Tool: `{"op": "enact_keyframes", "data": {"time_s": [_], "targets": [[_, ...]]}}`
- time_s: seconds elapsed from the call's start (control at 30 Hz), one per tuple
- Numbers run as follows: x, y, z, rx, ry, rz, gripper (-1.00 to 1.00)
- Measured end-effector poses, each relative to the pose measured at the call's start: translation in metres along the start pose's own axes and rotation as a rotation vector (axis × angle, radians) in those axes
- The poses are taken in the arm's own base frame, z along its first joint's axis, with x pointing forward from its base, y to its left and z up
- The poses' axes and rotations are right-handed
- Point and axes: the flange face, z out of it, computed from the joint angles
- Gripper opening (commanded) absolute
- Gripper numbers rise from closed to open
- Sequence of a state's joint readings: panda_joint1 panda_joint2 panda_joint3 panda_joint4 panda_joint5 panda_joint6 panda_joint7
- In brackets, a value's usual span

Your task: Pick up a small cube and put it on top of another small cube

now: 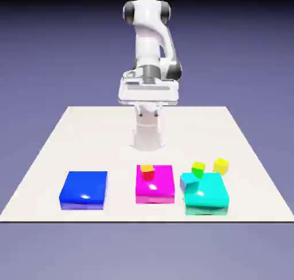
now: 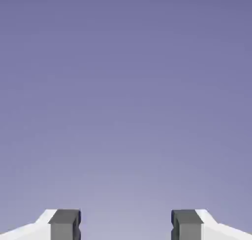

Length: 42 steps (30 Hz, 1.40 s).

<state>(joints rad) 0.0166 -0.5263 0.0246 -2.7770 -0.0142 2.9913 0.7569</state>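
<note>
Only the exterior view shows the yellow cube (image 1: 221, 165) at lower right, hand view shows gripper (image 2: 126, 226) fingers wide apart, empty, against blue-violet backdrop (image 2: 126, 86).

Table (image 1: 57, 141): three flat blocks are set in a row along the near edge. The left block (image 1: 84, 188) lies at the exterior view's left, the middle block (image 1: 156, 185) at centre, the right block (image 1: 207, 194) at the exterior view's right; all three are apart from one another. One small cube (image 1: 147, 171) is seated on the far part of the middle block. A second small cube (image 1: 198, 169) is placed at the far edge of the right block; whether it rests on the block or behind it cannot be told. A third small cube (image 1: 221, 165) is placed just beside the second, toward the exterior view's right, behind the right block. The arm (image 1: 150, 54) is raised behind the row, above the table's far middle.
</note>
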Motion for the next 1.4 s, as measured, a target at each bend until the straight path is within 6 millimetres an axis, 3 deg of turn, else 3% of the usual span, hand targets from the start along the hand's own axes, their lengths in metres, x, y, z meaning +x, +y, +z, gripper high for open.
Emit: {"op": "enact_keyframes", "data": {"time_s": [0.3, 0.47, 0.67, 0.87, 1.07, 1.4], "targets": [[-0.075, -0.074, 0.092, -0.257, -0.319, -0.189, 0.0], [-0.137, -0.107, 0.132, -0.398, -0.474, -0.303, 0.0], [-0.211, -0.131, 0.17, -0.57, -0.628, -0.42, 0.0], [-0.289, -0.15, 0.191, -0.728, -0.756, -0.541, 0.0], [-0.36, -0.163, 0.198, -0.873, -0.859, -0.652, 0.0], [-0.449, -0.174, 0.197, -1.098, -0.992, -0.8, 0.0]]}}
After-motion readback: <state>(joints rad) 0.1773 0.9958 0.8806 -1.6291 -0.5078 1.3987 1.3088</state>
